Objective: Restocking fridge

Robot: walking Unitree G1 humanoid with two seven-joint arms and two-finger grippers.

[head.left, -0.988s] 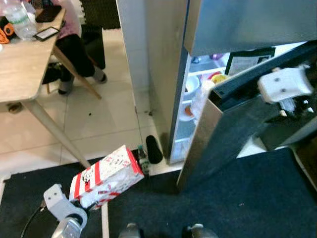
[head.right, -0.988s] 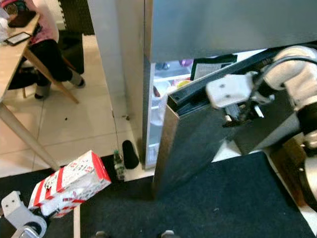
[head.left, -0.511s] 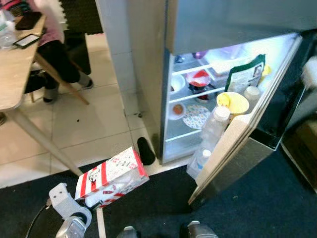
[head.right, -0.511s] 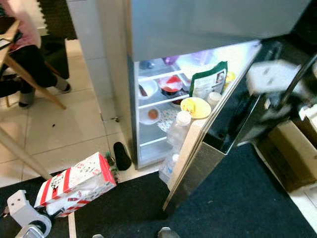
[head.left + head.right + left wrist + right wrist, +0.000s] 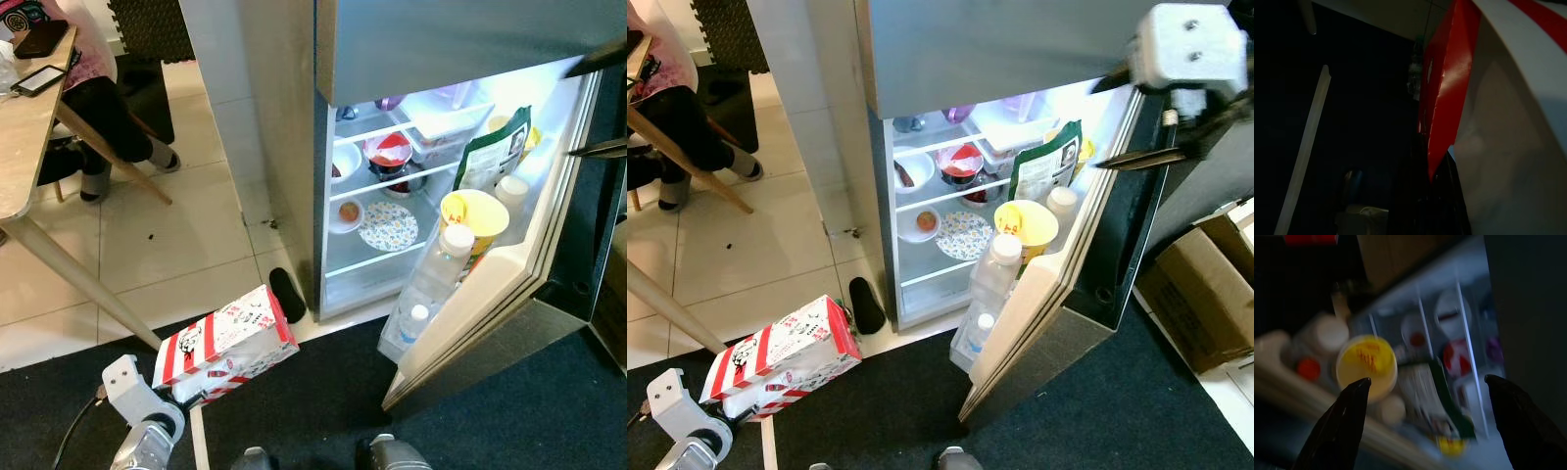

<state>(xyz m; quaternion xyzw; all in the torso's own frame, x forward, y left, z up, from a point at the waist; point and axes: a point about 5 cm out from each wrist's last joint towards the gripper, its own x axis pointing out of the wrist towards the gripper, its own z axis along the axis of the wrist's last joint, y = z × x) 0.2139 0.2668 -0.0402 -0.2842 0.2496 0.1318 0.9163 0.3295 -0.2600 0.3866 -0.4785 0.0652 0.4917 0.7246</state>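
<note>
In the left eye view the fridge (image 5: 284, 117) stands open, its door (image 5: 490, 313) swung out toward 4 o'clock. On the lit shelves sit a small bowl (image 5: 347, 214), a patterned plate (image 5: 388, 227), a red-lidded bowl (image 5: 389, 154) and a clear tub (image 5: 446, 116). The door rack carries a green bag (image 5: 495, 150), a yellow cup (image 5: 473, 214) and two bottles, the taller (image 5: 441, 266) above the smaller (image 5: 411, 326). At 7 o'clock the left gripper (image 5: 186, 390) holds a red-and-white carton (image 5: 225, 343) low over the dark mat (image 5: 294, 411), well short of the fridge; a dark shoe (image 5: 287, 294) lies on the tile just beyond it. A table (image 5: 24, 147) with a phone (image 5: 36, 80) fills 10 o'clock, and a seated person's legs (image 5: 108, 122) show behind it. In the right eye view the right gripper (image 5: 1136, 155) hovers at 2 o'clock by the door's top edge, fingers spread and holding nothing; a cardboard box (image 5: 1200, 284) sits at 4 o'clock. The left wrist view is dark, with the carton's red edge (image 5: 1449, 83) close against the lens. In the blurred right wrist view two fingertips (image 5: 1344, 426) stand wide apart above the yellow cup and shelves.
</note>
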